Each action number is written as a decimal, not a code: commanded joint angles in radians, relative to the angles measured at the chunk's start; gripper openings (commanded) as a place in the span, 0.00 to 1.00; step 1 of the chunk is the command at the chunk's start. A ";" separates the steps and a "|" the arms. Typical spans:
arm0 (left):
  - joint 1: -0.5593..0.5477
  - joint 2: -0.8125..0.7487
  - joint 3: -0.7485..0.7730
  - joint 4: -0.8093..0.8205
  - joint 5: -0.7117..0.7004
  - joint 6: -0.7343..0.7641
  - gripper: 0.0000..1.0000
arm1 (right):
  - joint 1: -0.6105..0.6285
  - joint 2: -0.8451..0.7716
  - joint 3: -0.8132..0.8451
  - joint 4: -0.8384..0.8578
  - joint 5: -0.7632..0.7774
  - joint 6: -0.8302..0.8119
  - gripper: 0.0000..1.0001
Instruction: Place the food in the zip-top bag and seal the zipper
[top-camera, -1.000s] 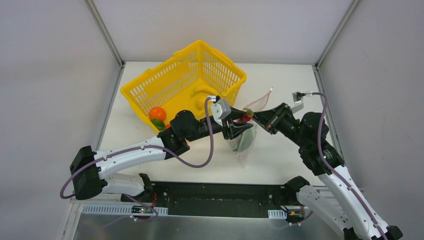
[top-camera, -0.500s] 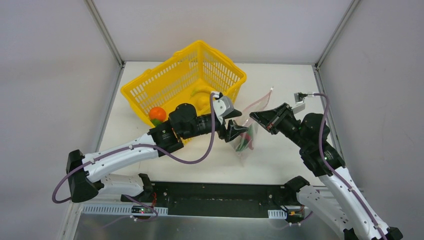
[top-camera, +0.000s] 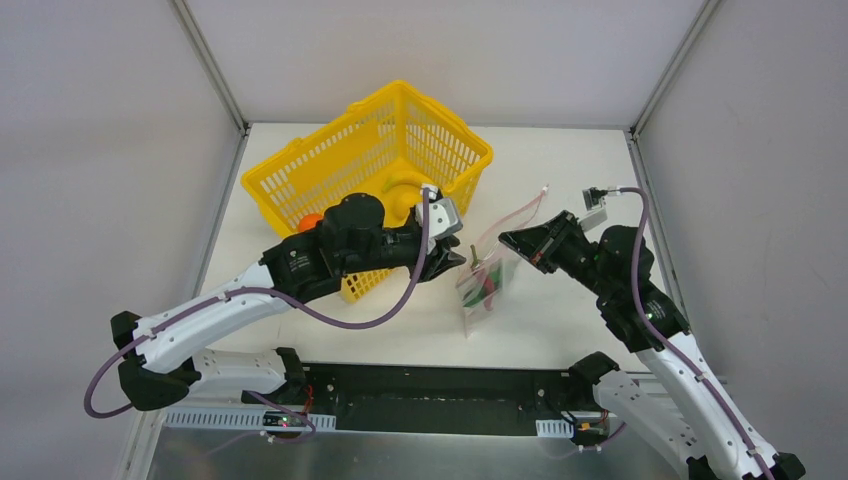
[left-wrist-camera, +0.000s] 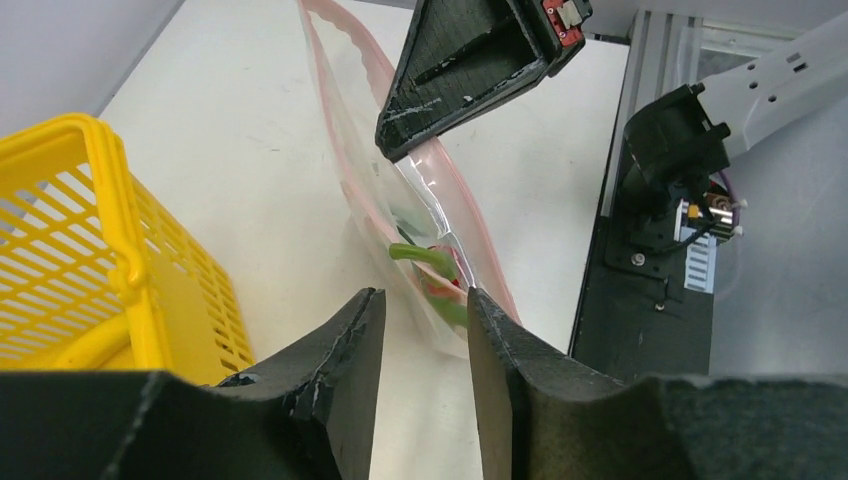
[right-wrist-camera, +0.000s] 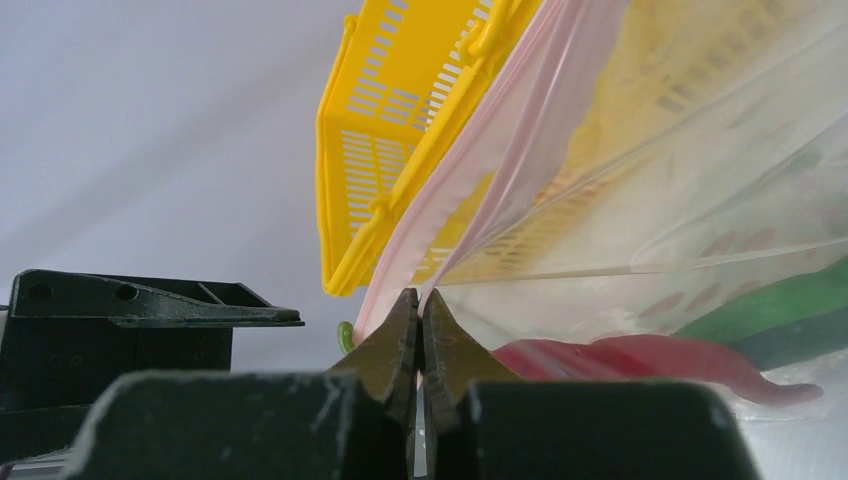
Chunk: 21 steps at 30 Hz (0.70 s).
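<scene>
Filling, part done — my right pincer (right-wrist-camera: 418, 300) pinches the zipper (right-wrist-camera: 485, 170) of the zip-top bag (top-camera: 485, 285) hanging from it, green pepper (right-wrist-camera: 770, 300) and red chili (right-wrist-camera: 640, 358) inside. Left pincer (left-wrist-camera: 420, 300): parted, empty, facing the bag. Next, I judge — bring the left pincer to the top of the bag.

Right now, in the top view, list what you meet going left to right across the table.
Orange fruit → left gripper, jaws parted → bagged peppers → right gripper, jaws shut on the zip-top bag.
</scene>
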<state>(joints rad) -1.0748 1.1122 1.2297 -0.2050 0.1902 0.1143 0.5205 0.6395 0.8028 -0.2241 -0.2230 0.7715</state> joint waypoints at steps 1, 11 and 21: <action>-0.012 0.035 0.124 -0.131 0.018 0.091 0.40 | -0.002 -0.007 0.004 0.013 -0.021 -0.041 0.01; 0.005 0.269 0.484 -0.604 0.200 0.421 0.59 | -0.002 0.016 0.015 0.011 -0.079 -0.087 0.00; 0.006 0.384 0.620 -0.794 0.198 0.646 0.54 | -0.003 0.015 0.024 -0.004 -0.077 -0.106 0.00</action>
<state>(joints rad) -1.0721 1.4971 1.8004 -0.9092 0.3599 0.6434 0.5205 0.6598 0.8028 -0.2440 -0.2806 0.6903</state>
